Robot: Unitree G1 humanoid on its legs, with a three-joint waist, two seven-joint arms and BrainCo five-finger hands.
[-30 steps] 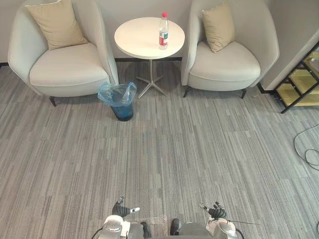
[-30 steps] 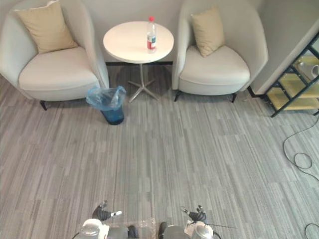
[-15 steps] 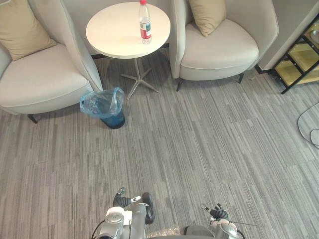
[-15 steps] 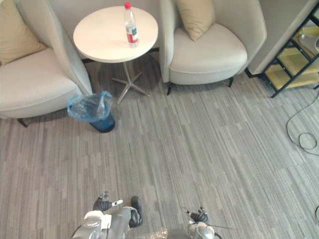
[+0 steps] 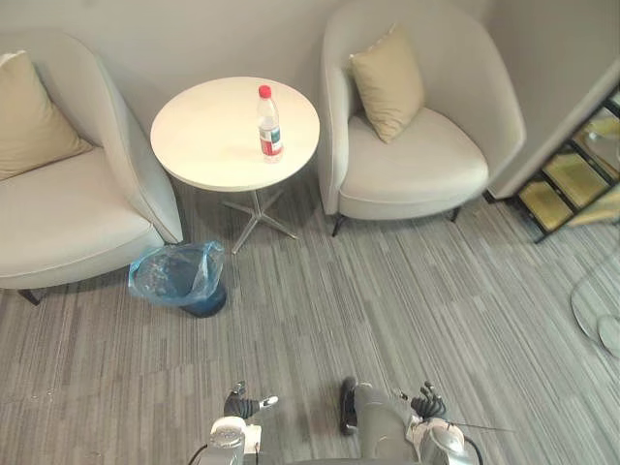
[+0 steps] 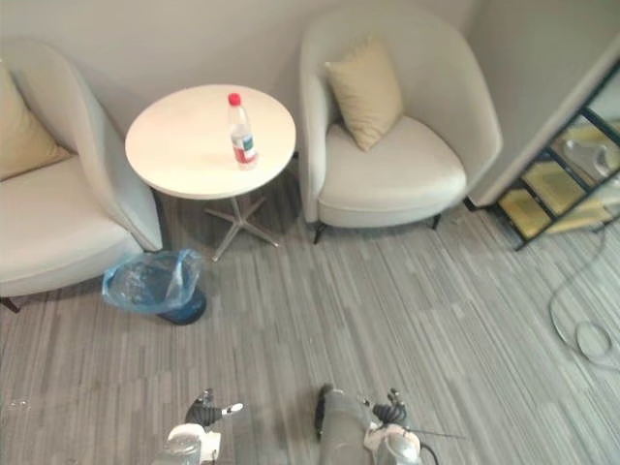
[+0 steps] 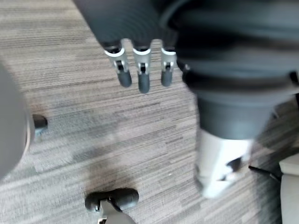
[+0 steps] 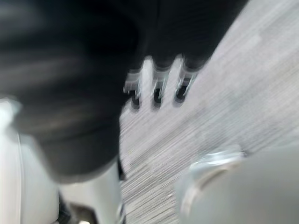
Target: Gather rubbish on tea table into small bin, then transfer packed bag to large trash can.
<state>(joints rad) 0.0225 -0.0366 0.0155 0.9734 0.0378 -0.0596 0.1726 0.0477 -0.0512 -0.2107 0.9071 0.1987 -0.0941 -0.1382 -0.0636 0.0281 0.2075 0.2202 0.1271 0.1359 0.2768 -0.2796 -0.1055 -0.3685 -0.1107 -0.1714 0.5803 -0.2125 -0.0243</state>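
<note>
Striped carpet (image 5: 436,291): two curved armchairs (image 5: 417,165), one blue-bagged bin (image 5: 177,278), one round table (image 5: 208,145) bearing one plastic bottle (image 5: 268,124); left hand (image 5: 242,403), right hand (image 5: 426,402) slack-fingered, empty.

Pretty plain lounge setup: a pale left armchair (image 5: 73,228) and a pale right armchair (image 5: 426,170) stand against the wall (image 5: 194,39). Each has a tan cushion leaning on its backrest: left cushion (image 5: 29,121), right cushion (image 5: 387,82). Grey streaky carpet (image 5: 387,300) underfoot, and a black-framed shelf (image 5: 572,179) at the far right.
</note>
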